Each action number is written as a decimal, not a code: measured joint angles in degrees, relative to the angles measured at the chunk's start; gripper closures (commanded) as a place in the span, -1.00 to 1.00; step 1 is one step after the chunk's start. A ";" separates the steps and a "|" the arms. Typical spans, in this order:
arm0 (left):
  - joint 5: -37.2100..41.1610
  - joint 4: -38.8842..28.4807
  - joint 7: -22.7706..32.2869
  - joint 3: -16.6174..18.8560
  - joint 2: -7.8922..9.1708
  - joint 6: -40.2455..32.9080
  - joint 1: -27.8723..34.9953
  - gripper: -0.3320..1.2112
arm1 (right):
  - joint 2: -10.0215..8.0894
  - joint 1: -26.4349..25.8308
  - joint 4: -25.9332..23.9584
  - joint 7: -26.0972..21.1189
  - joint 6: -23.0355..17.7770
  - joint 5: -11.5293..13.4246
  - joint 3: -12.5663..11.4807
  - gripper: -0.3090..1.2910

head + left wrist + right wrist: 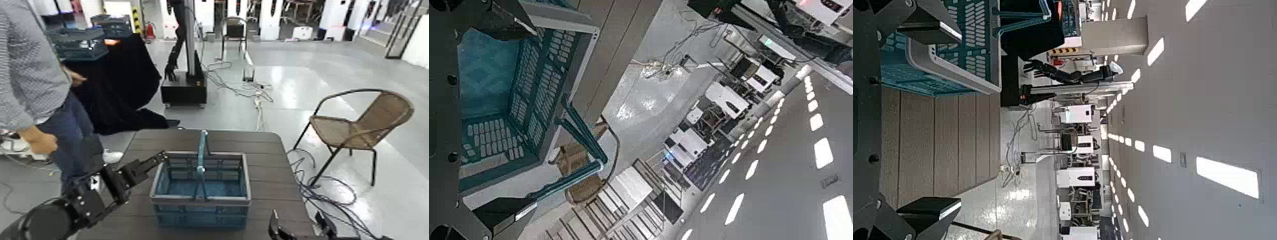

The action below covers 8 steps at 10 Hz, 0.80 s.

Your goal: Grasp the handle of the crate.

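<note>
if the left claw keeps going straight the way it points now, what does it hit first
probably the handle, which arches across the left claw's line over the crate; depth is unclear, so it might catch the near rim first

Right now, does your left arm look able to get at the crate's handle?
Probably yes. The handle stands raised over the crate, and the left gripper is open, off to its left, with nothing visible blocking the way between them.
</note>
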 measured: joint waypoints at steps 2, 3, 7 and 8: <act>2.16 5.99 -2.97 -2.07 0.11 2.60 -4.78 -0.43 | 0.01 -0.09 0.00 0.00 -0.01 -0.04 0.04 -0.43; 2.80 9.15 -4.09 -3.06 0.21 3.76 -7.15 -0.43 | -0.02 -0.15 0.01 0.00 0.00 -0.07 0.10 -0.43; 7.12 17.81 -6.79 -5.74 0.89 8.45 -13.54 -0.43 | -0.06 -0.37 0.17 0.00 0.14 -0.25 0.39 -0.43; 8.15 20.65 -8.79 -6.67 0.86 9.98 -15.39 -0.43 | -0.07 -0.51 0.17 0.01 0.26 -0.27 0.52 -0.43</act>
